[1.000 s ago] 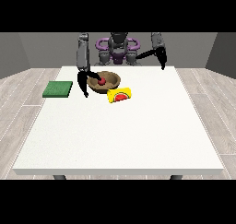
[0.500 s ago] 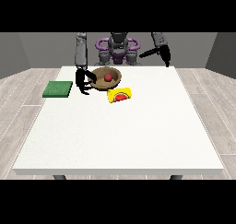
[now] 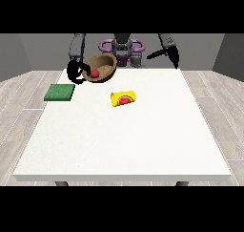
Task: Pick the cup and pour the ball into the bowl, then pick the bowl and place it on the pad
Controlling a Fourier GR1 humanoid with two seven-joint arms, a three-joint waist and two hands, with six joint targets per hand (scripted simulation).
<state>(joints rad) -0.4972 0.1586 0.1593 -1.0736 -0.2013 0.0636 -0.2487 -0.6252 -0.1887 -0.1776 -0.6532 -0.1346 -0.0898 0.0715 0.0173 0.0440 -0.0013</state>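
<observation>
Front view. Brown bowl (image 3: 101, 68) lifted off the white counter (image 3: 125, 131), tilted with its opening toward the camera, near the far left part of the counter. Red ball (image 3: 95, 73) lying inside the bowl, low against its wall. Hand at the view's left (image 3: 75, 73) at the bowl's left rim, black fingers curled round the edge, apparently gripping it, though too small to tell exactly how. Green pad (image 3: 60, 92) flat on the counter by the left edge, below and left of the bowl, apart from it. Yellow cup (image 3: 124, 98) on its side near the counter's middle, red marking on its face, clear of the bowl and the pad. Hand at the view's right (image 3: 174, 58) raised above the far right corner of the counter, holding nothing; cannot tell whether its fingers are spread or curled.
</observation>
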